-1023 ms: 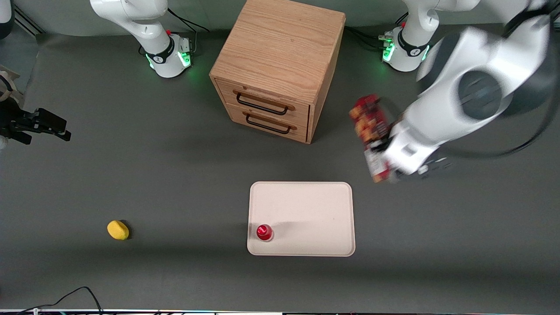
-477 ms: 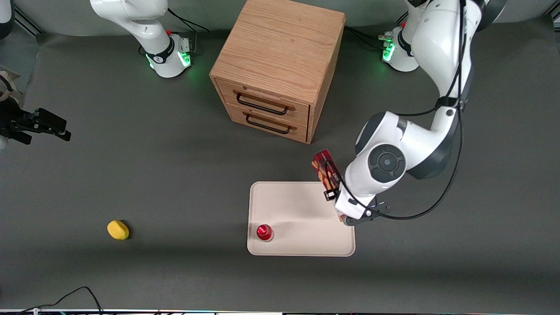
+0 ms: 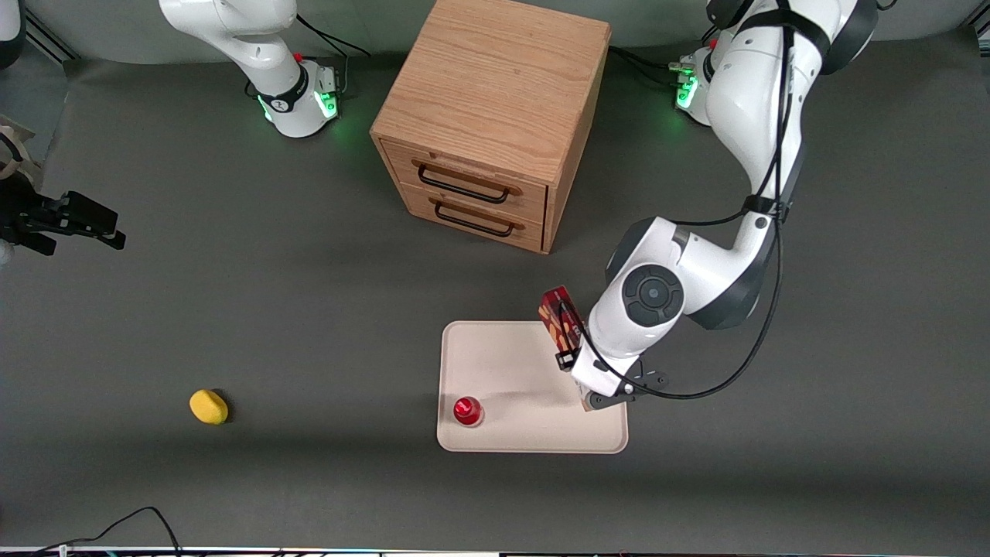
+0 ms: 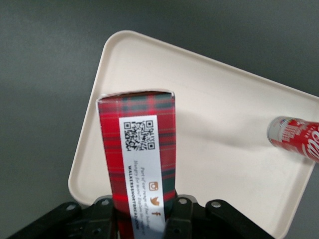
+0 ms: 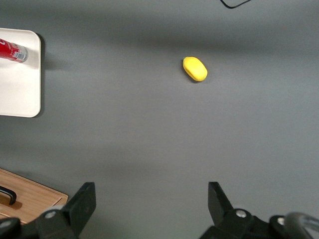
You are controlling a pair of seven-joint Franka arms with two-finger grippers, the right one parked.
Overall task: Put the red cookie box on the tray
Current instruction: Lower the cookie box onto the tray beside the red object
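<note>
front view, starting nearest the camera: a black cable [image 3: 147, 517] loops onto the grey table [image 3: 309, 480] at the edge toward the parked arm's end. a little farther from the camera lies a small yellow lemon-like object [image 3: 209, 407], well apart from everything else. level with it is the tray [image 3: 510, 363], cream-white with rounded corners, and a red soda can [image 3: 467, 411] stands on the tray in the near corner toward the parked arm's end.

the gripper [image 3: 582, 370] hangs over the tray's side toward the working arm's end, mostly hidden under the arm's white wrist. the red cookie box [image 3: 560, 321] sticks out from it, tilted, its free end poking up over the tray's edge farthest from the camera; its other end is hidden by the wrist, so whether it touches the tray cannot be told here.

in the left wrist view the black fingers [image 4: 102, 221] pinch the red cookie box [image 4: 137, 149] on its two long sides. the plaid face with a white label and qr code faces the camera, and the tray [image 4: 214, 119] spreads below it. the red soda can [image 4: 294, 137] shows on the tray, apart from the box.

farther from the front camera than the tray stands the wooden drawer cabinet [image 3: 491, 116], two drawers with black handles facing the tray, both closed.
</note>
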